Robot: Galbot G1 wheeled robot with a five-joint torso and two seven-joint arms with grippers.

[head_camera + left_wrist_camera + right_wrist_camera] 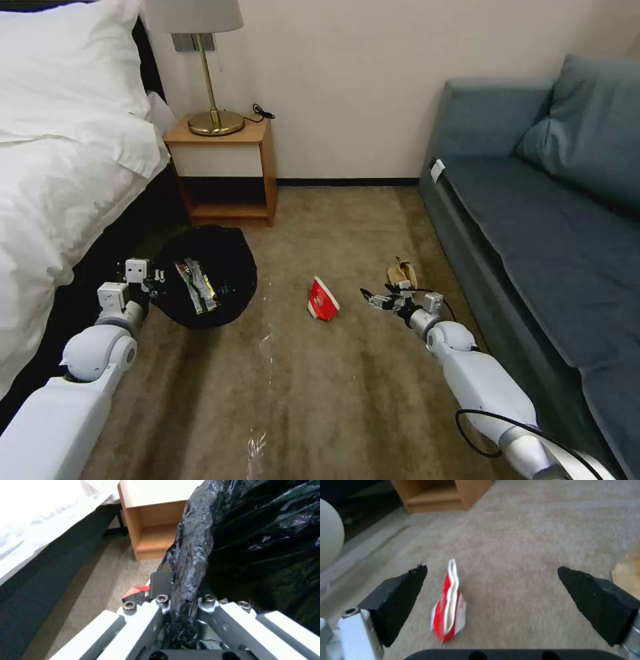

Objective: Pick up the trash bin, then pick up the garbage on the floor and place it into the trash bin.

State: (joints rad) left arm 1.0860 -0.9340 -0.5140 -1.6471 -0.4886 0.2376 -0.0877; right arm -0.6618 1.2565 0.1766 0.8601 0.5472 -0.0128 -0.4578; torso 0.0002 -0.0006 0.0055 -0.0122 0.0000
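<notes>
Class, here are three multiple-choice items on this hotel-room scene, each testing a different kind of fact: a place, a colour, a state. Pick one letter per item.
1. Where does the red-and-white paper carton lie?
A. on the bed
B. on the carpet, between the two grippers
C. in the bin

2. What colour is the trash bin's crinkly plastic liner?
A. black
B. blue
C. clear

3. How is the right gripper?
A. shut on the carton
B. shut on nothing
C. open

Answers: 1 B, it sits on bare carpet; 2 A, the bag is glossy black; 3 C, its fingers stand apart, carton ahead of them.
</notes>
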